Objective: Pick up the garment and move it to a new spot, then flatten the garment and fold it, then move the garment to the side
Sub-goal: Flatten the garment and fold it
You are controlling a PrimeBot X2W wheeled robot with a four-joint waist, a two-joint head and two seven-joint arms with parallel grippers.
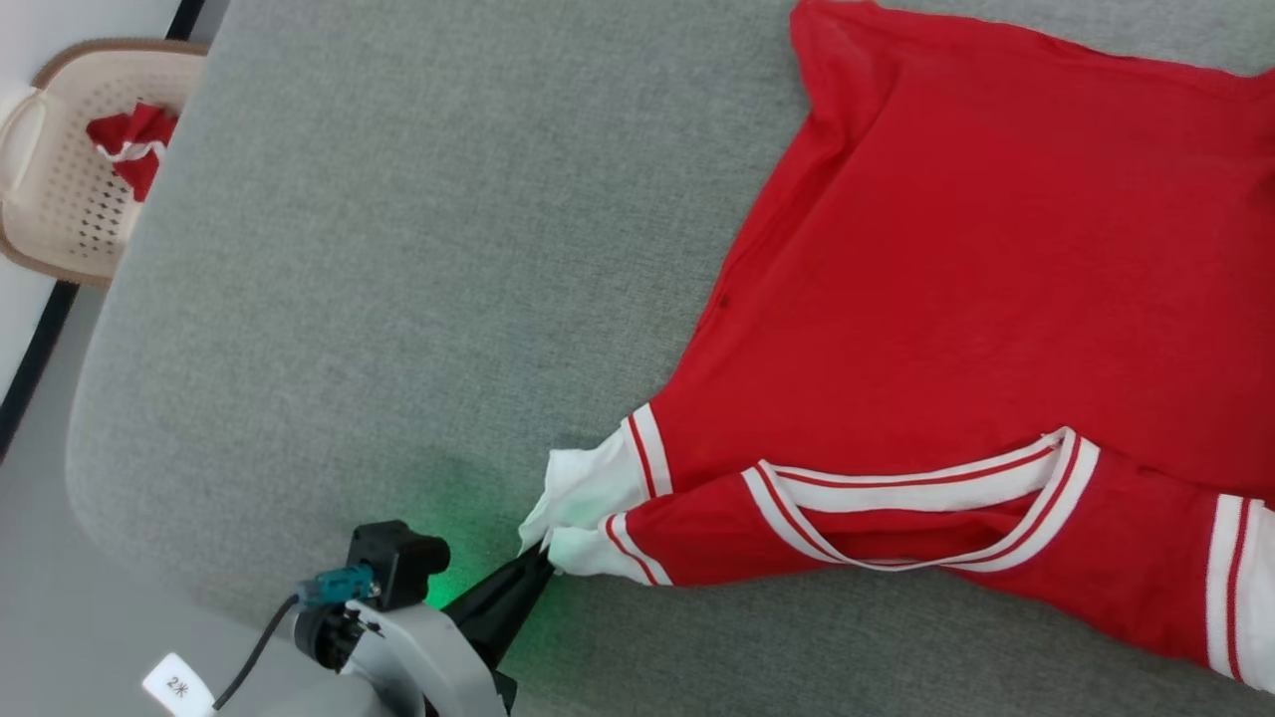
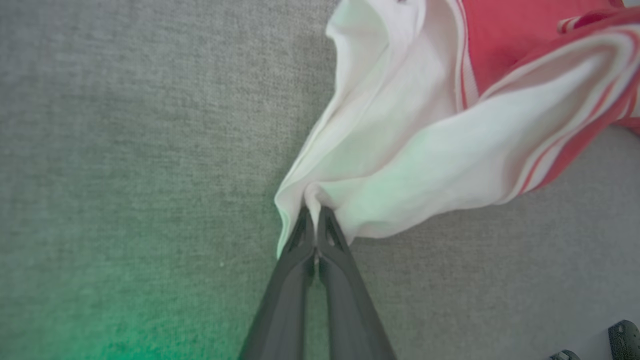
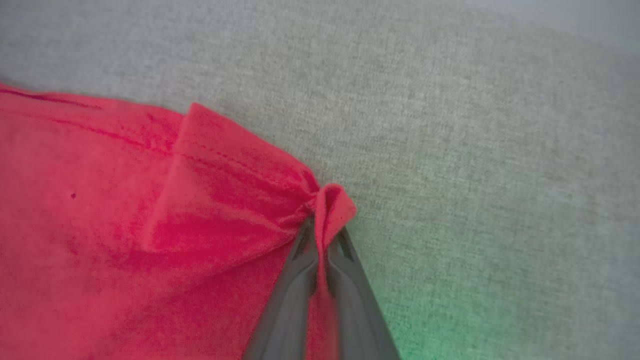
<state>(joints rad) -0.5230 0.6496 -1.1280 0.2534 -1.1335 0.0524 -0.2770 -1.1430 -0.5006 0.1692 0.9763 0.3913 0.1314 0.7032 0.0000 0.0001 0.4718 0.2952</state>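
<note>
The garment, a large red jersey with white sleeves and red-and-white striped trim, lies spread on the grey cushioned surface, plain side up, reaching past the right edge of the head view. My left gripper is shut on the bunched white sleeve end at the garment's near left corner; the left wrist view shows my left gripper pinching the cloth between its tips. In the right wrist view my right gripper is shut on a pinched-up fold at a red corner of the garment.
A beige perforated basket holding a piece of red cloth stands off the surface at the far left. Bare grey cushion stretches left of the garment. The surface's rounded edge runs along the lower left, with floor beyond it.
</note>
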